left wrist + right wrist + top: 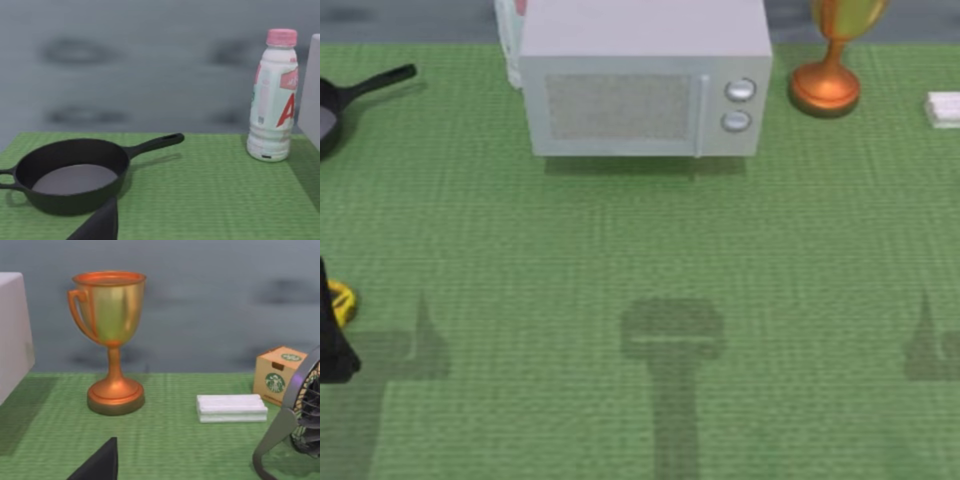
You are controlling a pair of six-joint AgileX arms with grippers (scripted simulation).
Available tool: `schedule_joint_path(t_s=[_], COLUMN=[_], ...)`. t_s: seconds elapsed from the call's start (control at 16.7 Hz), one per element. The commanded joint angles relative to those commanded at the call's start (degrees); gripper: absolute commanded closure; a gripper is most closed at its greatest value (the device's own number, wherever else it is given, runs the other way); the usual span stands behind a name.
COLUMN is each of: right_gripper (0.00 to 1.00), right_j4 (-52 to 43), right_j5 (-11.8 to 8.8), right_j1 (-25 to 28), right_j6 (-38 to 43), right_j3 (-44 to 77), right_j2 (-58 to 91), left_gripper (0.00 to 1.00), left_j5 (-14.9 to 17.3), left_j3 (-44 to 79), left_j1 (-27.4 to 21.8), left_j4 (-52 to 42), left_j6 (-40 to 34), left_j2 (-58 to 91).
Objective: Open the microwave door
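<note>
The microwave (645,75) sits at the far middle of the green worktop (640,300), its microwave door (620,108) flush and closed, handle bar beside the two knobs. The left arm (332,335) rests at the worktop's left edge, well apart from it. Neither gripper's fingers can be made out, so I cannot tell their state.

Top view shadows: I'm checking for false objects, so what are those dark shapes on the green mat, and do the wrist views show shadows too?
Top view: T-shaped shadow mid-mat, no object. Left wrist view: the frying pan shades the mat. Right wrist view: shade beside the microwave.
</note>
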Motion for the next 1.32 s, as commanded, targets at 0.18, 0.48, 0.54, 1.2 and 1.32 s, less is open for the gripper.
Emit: schedule_joint_path(t_s=[0.18, 0.48, 0.54, 1.2, 1.32], right_gripper=[0.00, 0.00, 0.00, 0.00, 0.00], right_j4=[0.00, 0.00, 0.00, 0.00, 0.00], right_j5=[0.00, 0.00, 0.00, 0.00, 0.00], right_j1=[0.00, 0.00, 0.00, 0.00, 0.00], right_j6=[0.00, 0.00, 0.00, 0.00, 0.00], right_j3=[0.00, 0.00, 0.00, 0.00, 0.00], right_j2=[0.00, 0.00, 0.00, 0.00, 0.00], left_gripper=[0.00, 0.00, 0.00, 0.00, 0.00], left_j5=[-0.30, -6.13, -7.96, -32.63, -36.56], left_j3=[0.56, 11.22, 14.56, 60.49, 67.87], left_j1=[-0.36, -6.92, -8.95, -36.66, -41.17], left_j4=[-0.03, -0.74, -0.98, -3.91, -4.48], left_j6=[-0.19, -3.75, -4.86, -20.19, -22.64], left_j2=[0.57, 12.52, 16.68, 80.37, 91.19])
